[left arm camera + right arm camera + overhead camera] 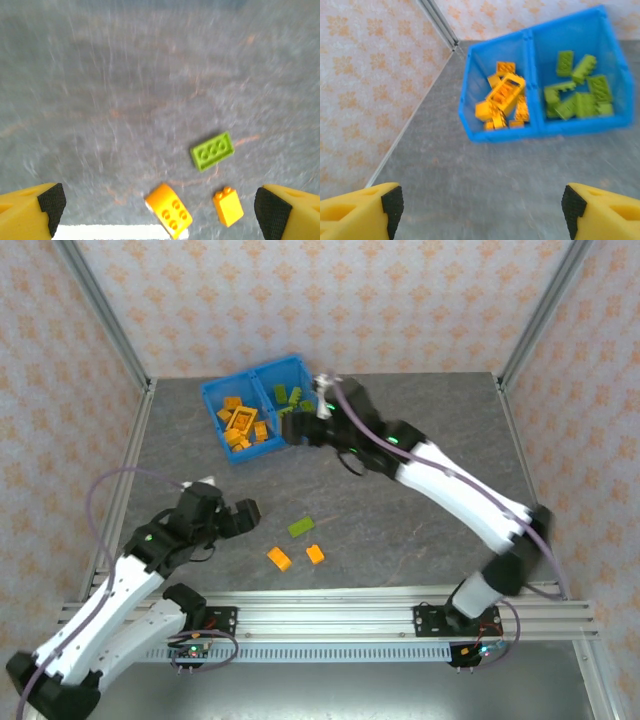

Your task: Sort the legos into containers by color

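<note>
So the blue bin (243, 454) sat in the upper middle of the top view. Orange legos (502, 102) were piled in its left compartment, the hollow orange frame (512, 78) lying on top, and green legos (575, 90) filled the right one. The right gripper (295, 428) hung at the bin's near right corner, jaws spread wide with nothing between them. Lower left, the left gripper (243, 515) was wide open too, nothing in it. Three loose ones sat on the grey table (420, 540) just right of it: a flat green brick (212, 150) and two orange bricks (170, 210) (228, 206) below it.
</note>
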Controlling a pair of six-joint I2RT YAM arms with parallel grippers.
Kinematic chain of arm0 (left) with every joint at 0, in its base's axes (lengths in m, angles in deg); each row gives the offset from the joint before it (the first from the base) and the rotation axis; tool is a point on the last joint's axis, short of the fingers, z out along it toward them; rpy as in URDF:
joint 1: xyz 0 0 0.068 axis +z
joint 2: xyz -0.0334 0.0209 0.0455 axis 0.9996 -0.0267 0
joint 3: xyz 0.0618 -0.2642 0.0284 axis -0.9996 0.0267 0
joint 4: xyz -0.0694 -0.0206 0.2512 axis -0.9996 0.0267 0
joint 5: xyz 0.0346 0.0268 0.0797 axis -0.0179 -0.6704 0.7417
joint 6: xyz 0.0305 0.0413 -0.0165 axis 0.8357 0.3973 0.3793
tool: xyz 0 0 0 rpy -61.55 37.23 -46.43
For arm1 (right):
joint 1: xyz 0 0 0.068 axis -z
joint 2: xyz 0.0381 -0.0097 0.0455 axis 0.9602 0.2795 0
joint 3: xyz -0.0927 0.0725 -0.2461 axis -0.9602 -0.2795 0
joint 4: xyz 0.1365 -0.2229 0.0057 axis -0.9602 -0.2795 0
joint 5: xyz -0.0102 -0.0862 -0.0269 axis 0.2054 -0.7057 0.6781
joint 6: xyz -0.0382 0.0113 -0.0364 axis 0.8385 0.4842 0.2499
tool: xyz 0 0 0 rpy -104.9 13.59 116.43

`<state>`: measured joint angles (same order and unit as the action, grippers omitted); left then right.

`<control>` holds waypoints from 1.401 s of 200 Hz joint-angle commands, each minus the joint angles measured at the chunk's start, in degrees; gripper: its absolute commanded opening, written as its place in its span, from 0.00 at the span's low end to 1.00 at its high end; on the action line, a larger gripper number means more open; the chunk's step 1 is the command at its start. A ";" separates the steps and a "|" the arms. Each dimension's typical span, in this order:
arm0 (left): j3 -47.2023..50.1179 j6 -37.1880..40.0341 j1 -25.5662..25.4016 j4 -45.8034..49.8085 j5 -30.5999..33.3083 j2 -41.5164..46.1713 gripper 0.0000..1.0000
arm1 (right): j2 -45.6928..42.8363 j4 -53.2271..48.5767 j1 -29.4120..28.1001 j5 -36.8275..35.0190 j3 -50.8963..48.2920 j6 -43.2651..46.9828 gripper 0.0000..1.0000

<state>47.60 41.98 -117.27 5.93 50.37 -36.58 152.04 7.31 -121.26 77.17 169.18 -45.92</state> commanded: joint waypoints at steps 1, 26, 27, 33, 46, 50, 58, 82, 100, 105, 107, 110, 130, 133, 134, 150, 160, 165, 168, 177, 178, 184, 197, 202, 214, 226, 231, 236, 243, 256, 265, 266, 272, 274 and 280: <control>2.04 -12.55 -4.87 0.14 1.01 -1.96 0.98 | -10.10 -3.14 -0.33 -1.06 -9.82 3.83 0.90; 4.62 -21.91 -11.13 -1.73 2.53 -5.01 0.94 | -17.97 -14.11 -0.66 8.62 -15.83 5.82 0.95; 4.69 -22.27 -11.38 -1.86 2.63 -5.20 0.94 | -18.26 -14.52 -0.67 8.83 -16.02 5.79 0.95; 5.04 -24.24 -13.10 -2.43 3.17 -6.25 0.93 | -19.51 -16.57 -0.84 9.90 -17.35 5.52 0.96; 5.23 -27.92 -16.31 -3.89 4.09 -9.46 0.91 | -22.46 -18.82 -1.27 10.96 -20.55 4.09 1.00; 5.21 -28.92 -16.91 -4.48 4.13 -10.56 0.91 | -23.20 -19.22 -1.44 10.82 -21.38 3.53 0.99; 5.20 -30.52 -18.36 -5.73 3.90 -12.85 0.90 | -25.04 -19.41 -1.68 10.85 -23.12 2.67 0.99; 4.88 -35.01 -20.56 -7.97 3.10 -19.70 0.87 | -29.00 -19.37 -1.82 10.69 -25.88 2.08 0.99; 3.80 -35.98 -21.12 -9.23 3.49 -23.85 0.84 | -29.80 -19.73 -1.80 10.10 -26.22 2.73 0.99; 3.44 -35.99 -21.34 -9.49 3.91 -24.68 0.84 | -29.74 -19.87 -1.80 10.04 -26.18 2.93 0.99; 3.29 -35.97 -21.47 -9.58 4.10 -25.01 0.84 | -29.66 -19.94 -1.82 10.05 -26.14 2.98 0.99; 3.15 -35.99 -21.60 -9.71 4.46 -25.46 0.84 | -29.57 -20.05 -1.82 10.09 -26.18 3.01 0.99; 3.06 -36.96 -22.10 -10.17 5.37 -28.42 0.82 | -29.28 -20.10 -1.82 10.45 -26.37 3.37 0.99; 3.21 -37.03 -22.09 -10.59 5.32 -28.87 0.81 | -29.28 -20.03 -1.82 10.52 -26.51 3.34 0.99; 3.24 -37.04 -22.09 -10.69 5.30 -29.00 0.81 | -29.32 -19.98 -1.82 10.57 -26.54 3.32 0.99; 3.70 -35.81 -22.14 -14.36 4.54 -31.33 0.75 | -29.36 -19.51 -1.80 10.50 -27.25 3.29 0.99; 3.47 -35.64 -22.19 -15.29 3.61 -33.26 0.72 | -29.37 -19.26 -1.82 10.66 -27.38 3.18 0.99; 3.22 -35.43 -22.17 -15.55 3.25 -34.23 0.69 | -29.38 -19.08 -1.81 10.66 -27.36 3.09 0.99; 3.14 -35.27 -22.18 -15.67 2.96 -34.89 0.67 | -29.30 -19.01 -1.82 10.70 -27.41 3.09 0.99; 2.95 -35.20 -22.26 -15.42 2.56 -36.26 0.62 | -29.33 -18.86 -1.82 10.97 -27.32 2.84 0.99; 2.98 -35.20 -22.31 -15.39 2.56 -36.39 0.62 | -29.35 -18.82 -1.82 11.05 -27.30 2.84 0.99; 2.99 -35.12 -22.33 -15.11 2.54 -37.00 0.58 | -29.36 -18.72 -1.82 11.13 -27.12 2.54 0.99; 3.46 -35.16 -22.36 -14.28 2.62 -37.58 0.48 | -29.37 -18.72 -1.82 11.31 -26.69 2.10 0.99; 3.57 -35.26 -22.36 -14.00 2.84 -37.45 0.44 | -29.37 -18.83 -1.82 11.40 -26.55 1.93 0.99; 3.75 -35.30 -22.36 -13.56 3.10 -36.67 0.34 | -29.36 -19.01 -1.82 11.48 -26.48 1.87 0.99; 2.52 -35.13 -22.36 -12.19 4.43 -35.31 0.27 | -29.28 -19.27 -1.82 11.29 -26.79 1.48 0.99; 1.47 -34.77 -22.24 -11.31 5.10 -34.61 0.25 | -29.20 -19.54 -1.82 11.25 -26.83 1.22 0.99; 0.20 -34.33 -22.23 -10.30 5.86 -34.02 0.24 | -29.11 -19.74 -1.90 11.34 -26.76 0.77 0.99; -1.88 -33.39 -21.99 -8.64 7.23 -33.11 0.22 | -29.07 -20.01 -2.06 11.74 -26.73 0.23 0.99; -5.91 -31.35 -20.85 -6.19 9.35 -31.47 0.22 | -29.19 -20.10 -2.71 12.18 -26.75 -0.55 0.99; -8.43 -29.21 -19.28 -5.14 9.99 -30.55 0.22 | -29.36 -20.10 -3.32 11.70 -26.67 -1.02 0.99; -8.69 -28.96 -19.01 -5.06 10.01 -30.50 0.22 | -29.36 -20.10 -3.32 11.60 -26.62 -1.11 0.99; -10.28 -27.44 -17.65 -4.75 10.11 -30.10 0.22 | -29.41 -20.05 -3.61 11.07 -26.42 -1.24 0.99; -10.93 -27.00 -17.05 -4.68 10.07 -30.10 0.22 | -29.40 -19.98 -3.72 10.88 -26.38 -1.45 0.99; -12.75 -25.02 -15.48 -4.62 10.15 -30.08 0.22 | -29.51 -19.86 -3.97 10.20 -26.27 -1.67 0.99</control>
<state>41.96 10.57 -137.16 -1.52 55.25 -69.32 122.94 -11.71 -124.08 88.39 142.29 -45.59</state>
